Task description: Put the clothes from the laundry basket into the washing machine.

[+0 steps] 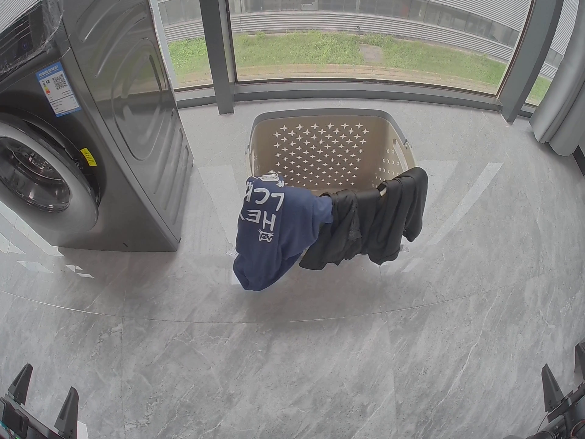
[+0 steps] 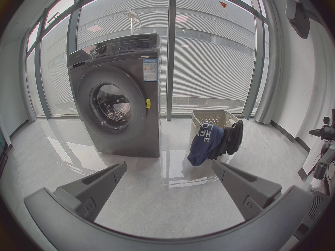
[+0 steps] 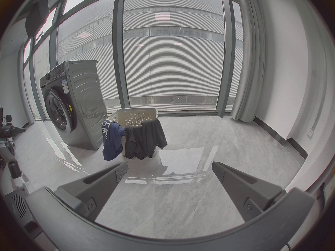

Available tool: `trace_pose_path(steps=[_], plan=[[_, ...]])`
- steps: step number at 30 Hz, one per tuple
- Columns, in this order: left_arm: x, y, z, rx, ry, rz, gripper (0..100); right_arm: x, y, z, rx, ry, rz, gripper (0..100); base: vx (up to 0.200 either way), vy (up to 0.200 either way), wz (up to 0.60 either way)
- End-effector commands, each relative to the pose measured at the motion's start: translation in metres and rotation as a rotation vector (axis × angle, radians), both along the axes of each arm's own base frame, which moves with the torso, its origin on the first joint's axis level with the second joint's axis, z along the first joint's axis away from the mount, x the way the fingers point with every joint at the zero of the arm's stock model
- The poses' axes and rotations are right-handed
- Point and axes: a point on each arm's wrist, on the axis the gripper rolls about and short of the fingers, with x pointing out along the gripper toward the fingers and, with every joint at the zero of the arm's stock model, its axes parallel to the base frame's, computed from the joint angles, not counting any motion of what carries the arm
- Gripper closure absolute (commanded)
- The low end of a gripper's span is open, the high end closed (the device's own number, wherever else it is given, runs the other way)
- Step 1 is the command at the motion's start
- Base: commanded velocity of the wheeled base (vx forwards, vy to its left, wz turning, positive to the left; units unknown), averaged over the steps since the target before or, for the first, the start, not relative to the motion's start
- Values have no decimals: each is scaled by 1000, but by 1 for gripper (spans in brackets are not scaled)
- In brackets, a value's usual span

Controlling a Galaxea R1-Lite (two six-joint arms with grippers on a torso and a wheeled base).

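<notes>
Far left: grey front-loading washing machine (image 1: pixel 103 111) on the tiled floor (image 1: pixel 304 367). Lower left: left claw (image 2: pixel 168 167), fingers spread apart, holding nothing. Centre: beige laundry basket (image 1: pixel 329 144) before the window (image 1: pixel 365 25), well apart from both claws. Over its near rim hang a navy shirt (image 1: pixel 274 230) and, touching it on the right, a black garment (image 1: pixel 375 217). Lower right: right claw (image 3: pixel 169 166), likewise spread and empty.

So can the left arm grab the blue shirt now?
Probably not yet. The open left gripper is far back from the blue shirt draped over the laundry basket. Only bare floor lies between, so nothing blocks it; it likely must get closer.
</notes>
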Motion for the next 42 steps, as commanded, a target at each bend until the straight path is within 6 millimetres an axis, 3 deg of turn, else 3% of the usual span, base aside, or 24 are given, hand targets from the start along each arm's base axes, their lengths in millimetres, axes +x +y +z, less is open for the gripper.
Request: trace_pose_path(steps=[1,35,42], plan=[[0,0,-5,-1,0,-1,0,0,0,-5,0,-1,0,0,0,0,0],[0,0,-5,-5,2,1,0,0,0,-5,0,-1,0,0,194,0,0],[0,0,-5,-5,0,-1,0,0,0,-5,0,-1,0,0,0,0,0]])
